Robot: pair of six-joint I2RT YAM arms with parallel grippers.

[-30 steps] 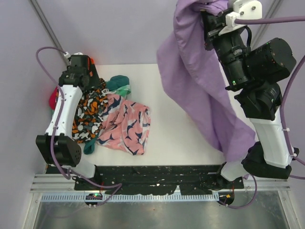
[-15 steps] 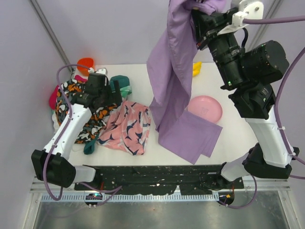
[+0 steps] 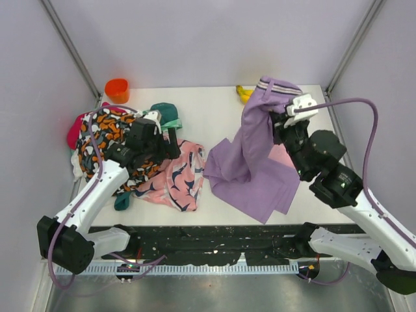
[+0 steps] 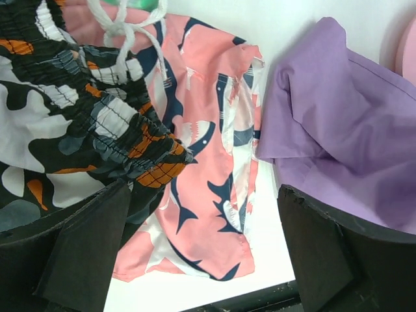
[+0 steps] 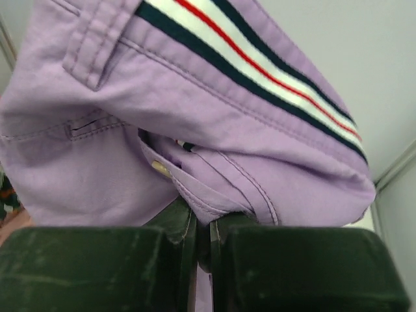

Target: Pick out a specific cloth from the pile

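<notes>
The lilac cloth hangs from my right gripper, which is shut on fabric just under its striped band. Its lower part lies spread on the table's right half. The right wrist view shows the cloth pinched in my right gripper. The pile sits at the left: an orange-black-white piece, a pink piece with navy shapes and a teal bit. My left gripper hovers open over the pile's right side. Nothing sits in my left gripper; the pink piece lies below it.
An orange cup stands at the back left corner. A yellow object lies at the back, near the cloth's band. A pink plate shows partly under the lilac cloth. Walls and slanted posts close in the table's sides.
My right arm has come down from high up, so the cloth's lower part now lies on the table over the plate. My left gripper moved right over the pile and opened fully.
</notes>
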